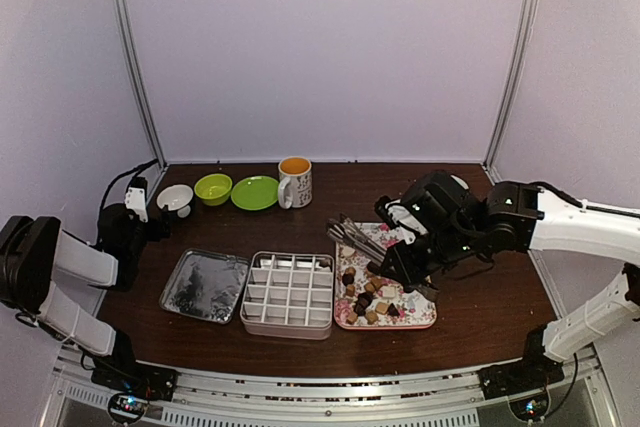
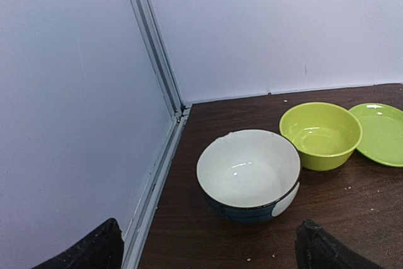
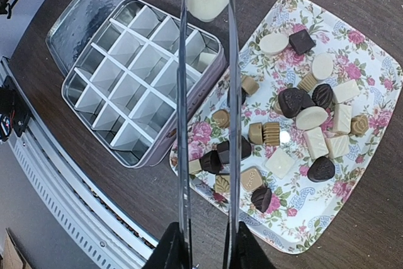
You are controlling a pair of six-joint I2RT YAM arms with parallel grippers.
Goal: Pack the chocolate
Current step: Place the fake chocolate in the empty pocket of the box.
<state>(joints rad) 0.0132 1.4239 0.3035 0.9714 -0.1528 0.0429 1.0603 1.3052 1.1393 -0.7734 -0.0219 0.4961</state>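
- You are facing a robot test booth, a lab cell and not a home.
- Plain white wall panels (image 1: pixel 320 47) close it at 9, 12 and 3 o'clock, joined by bare metal posts (image 1: pixel 135 57).
- The dark wooden table (image 1: pixel 480 317) ends at 6 o'clock in a slotted metal rail (image 1: pixel 330 389), where two robot arms (image 1: pixel 70 287) are bolted.
- A white bowl (image 1: pixel 175 199), green bowl (image 1: pixel 213 188), plate (image 1: pixel 255 193) and mug (image 1: pixel 295 182) sit around 11 o'clock.

— Both arms alike?
— Seems so: right arm (image 1: pixel 585 219), white shells over black joints; left arm (image 1: pixel 85 265) the same, a thin black cable (image 1: pixel 125 175) looping off it. The right gripper (image 3: pixel 206 248) is mostly black.
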